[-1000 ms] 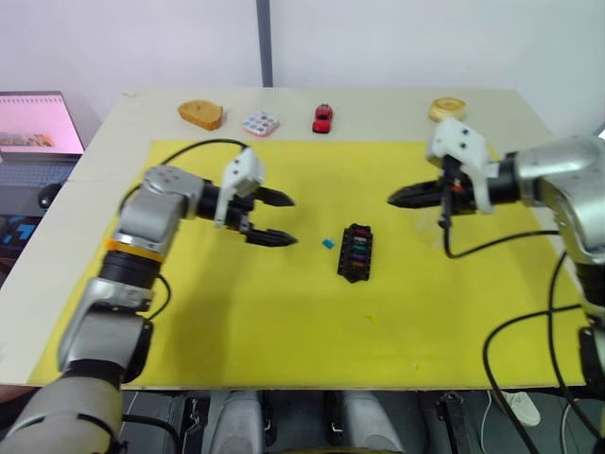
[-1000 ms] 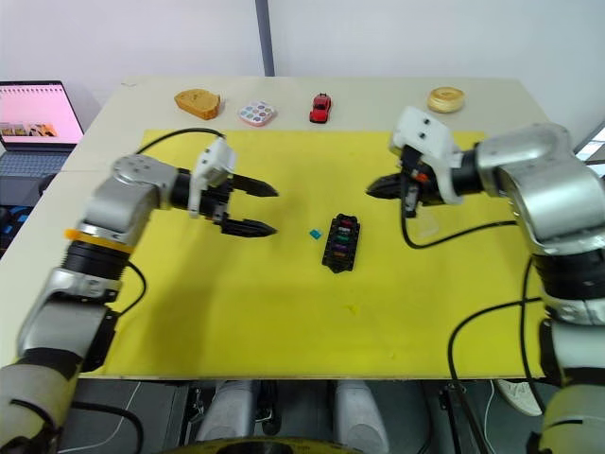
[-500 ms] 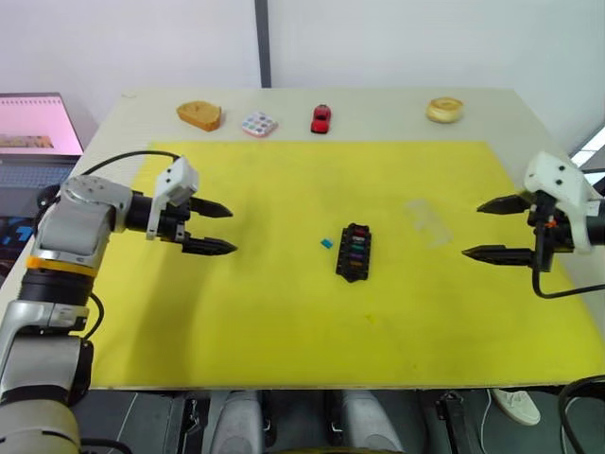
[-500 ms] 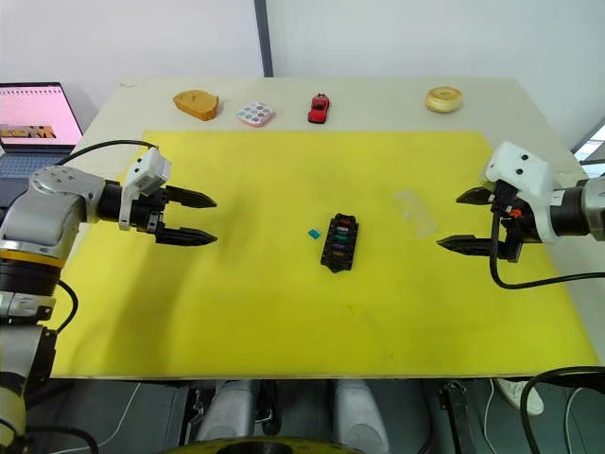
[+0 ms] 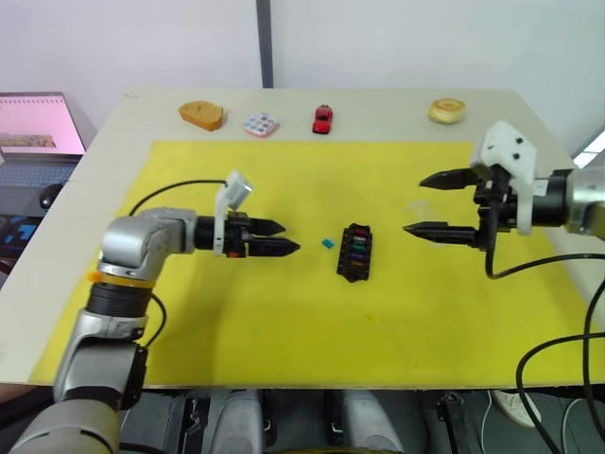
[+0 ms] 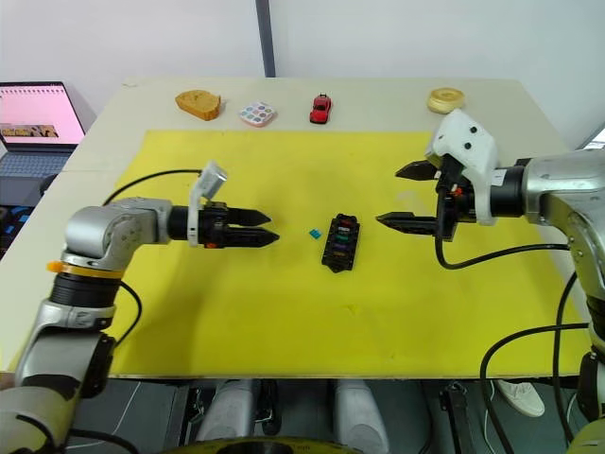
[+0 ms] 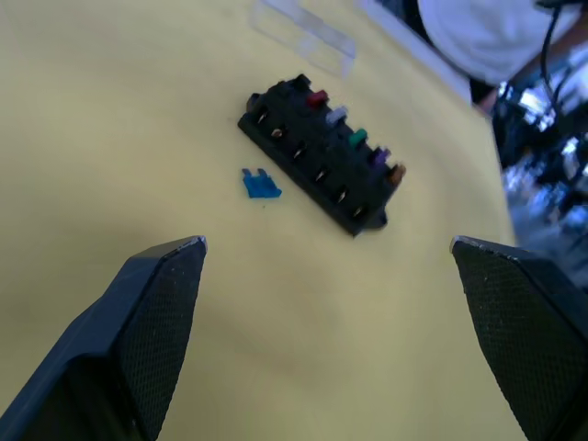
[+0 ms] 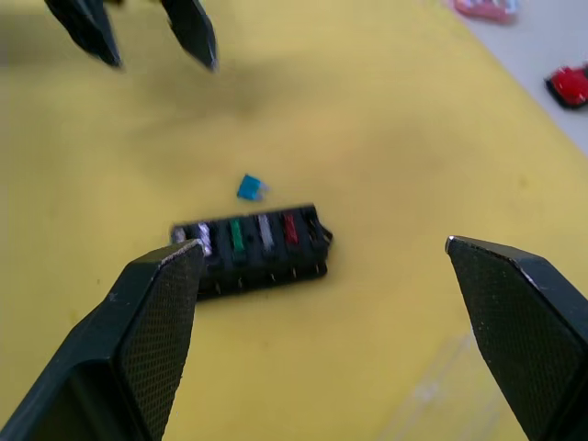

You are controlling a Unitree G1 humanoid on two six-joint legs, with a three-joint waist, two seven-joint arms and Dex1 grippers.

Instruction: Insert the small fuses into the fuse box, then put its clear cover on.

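Fuse box [image 5: 355,252] sits on the mat [image 5: 284,322] between both grippers, five fuses seated. Left gripper [image 5: 275,237] gapes empty, the teal fuse [image 5: 327,243] just ahead of its tips. Right gripper [image 5: 437,204] is spread wide, empty, with the cover [image 7: 304,34] beneath it.

Matt yellow mat [image 5: 284,322]; black plastic fuse box [image 5: 355,253]; clear glossy plastic cover [image 7: 304,35]; textured black fingertips [image 7: 156,312].
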